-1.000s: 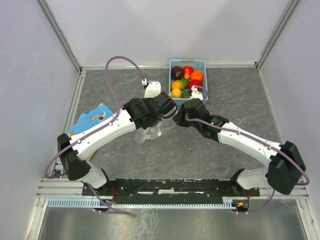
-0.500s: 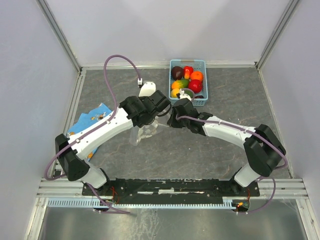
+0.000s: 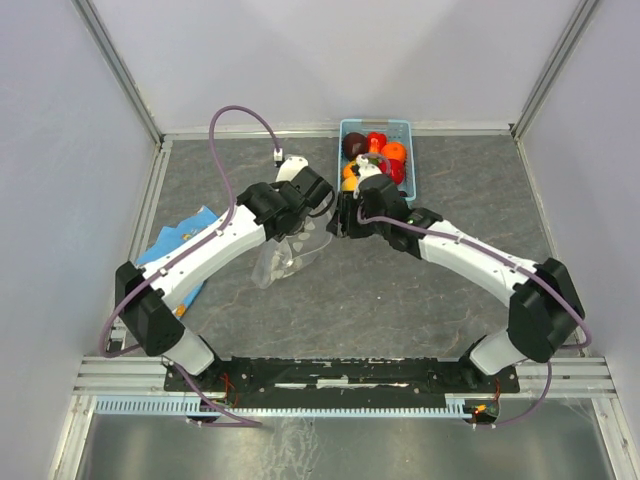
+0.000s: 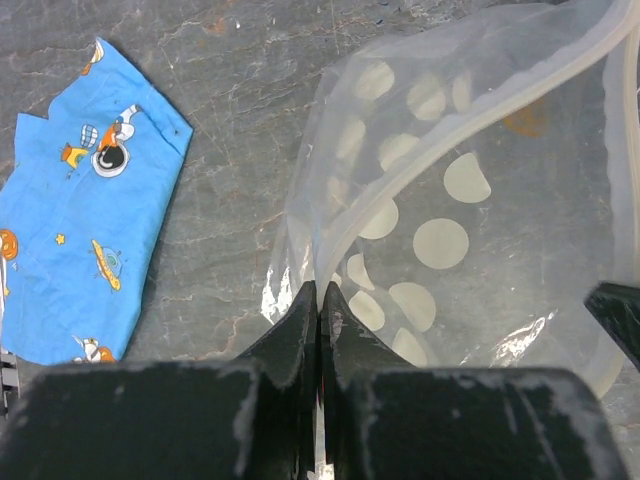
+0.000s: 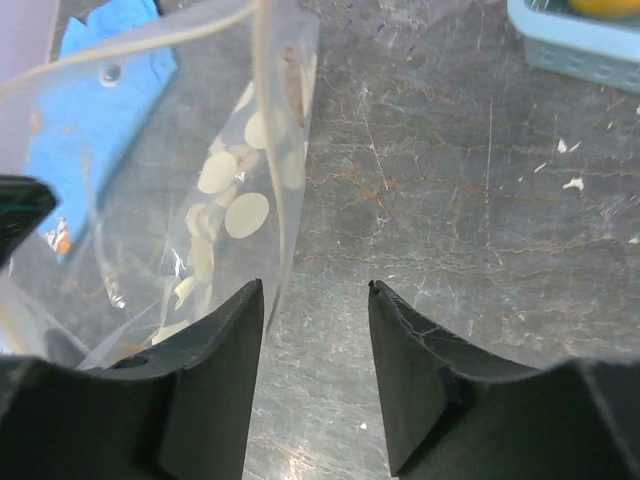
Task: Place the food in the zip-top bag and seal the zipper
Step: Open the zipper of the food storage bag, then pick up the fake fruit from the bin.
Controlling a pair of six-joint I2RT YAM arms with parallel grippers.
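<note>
We see the light-blue plastic basket (image 3: pixel 375 123) holding the glossy toy fruits and vegetables (image 3: pixel 380 150). Just near-left of the basket is the clear, white-spotted zip-top bag (image 4: pixel 440 240), its mouth gaping. Our left gripper (image 4: pixel 318 300) is clenched on its whitish zipper strip (image 4: pixel 520 95). Our right gripper (image 5: pixel 315 300), between bag and basket, is released — jaws apart, grasping nothing.

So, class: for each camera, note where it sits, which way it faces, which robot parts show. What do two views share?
Top: fixed above and behind, facing down at the table; left arm and right arm show.
Left wrist: looks down past the shut left end effector pinching the bag.
Right wrist: looks down past the open right end effector, beside the bag.
Shared: both wrist views show bag and blue cloth.
</note>
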